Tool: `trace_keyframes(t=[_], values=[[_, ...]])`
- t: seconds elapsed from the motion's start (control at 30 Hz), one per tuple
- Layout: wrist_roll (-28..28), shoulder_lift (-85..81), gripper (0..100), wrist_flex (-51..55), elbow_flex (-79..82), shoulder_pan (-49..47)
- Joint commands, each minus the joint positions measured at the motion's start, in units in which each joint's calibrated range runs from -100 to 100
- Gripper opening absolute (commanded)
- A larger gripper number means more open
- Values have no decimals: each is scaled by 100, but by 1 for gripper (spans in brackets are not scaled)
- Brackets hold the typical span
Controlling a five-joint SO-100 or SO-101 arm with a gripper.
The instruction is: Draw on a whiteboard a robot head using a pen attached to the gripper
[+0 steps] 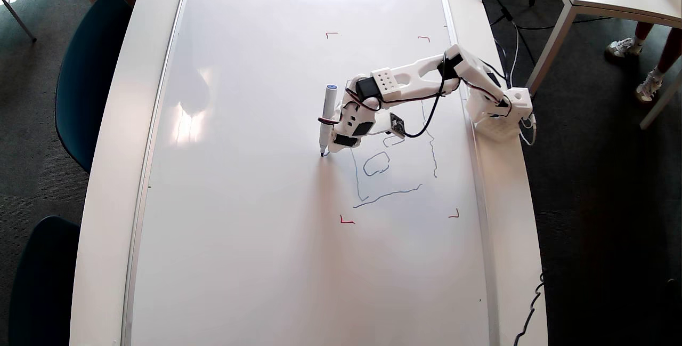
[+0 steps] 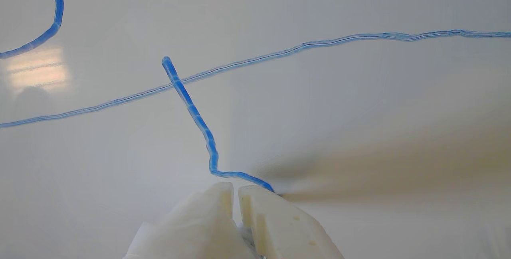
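I see pen [image 1: 326, 120] tip touching whiteboard [image 1: 256, 228], left of robot head [image 1: 391, 167] outline; gripper [image 2: 235, 189] fingers nearly together, slim gap between.

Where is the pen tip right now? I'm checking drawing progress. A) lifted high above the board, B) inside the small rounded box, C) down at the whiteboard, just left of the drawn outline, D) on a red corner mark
C: in the overhead view the pen stands with its dark tip down at the whiteboard, left of the robot head outline, beside the gripper.
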Motion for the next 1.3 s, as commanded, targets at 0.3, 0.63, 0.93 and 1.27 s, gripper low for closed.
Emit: trace_keyframes(t=[0.3,0.63,0.93,1.27], values=[[80,-78,1,97,60,415],[197,-635,1,296,941,348],[154,-761,1,296,1032,75],[154,-769,1,296,923,16]])
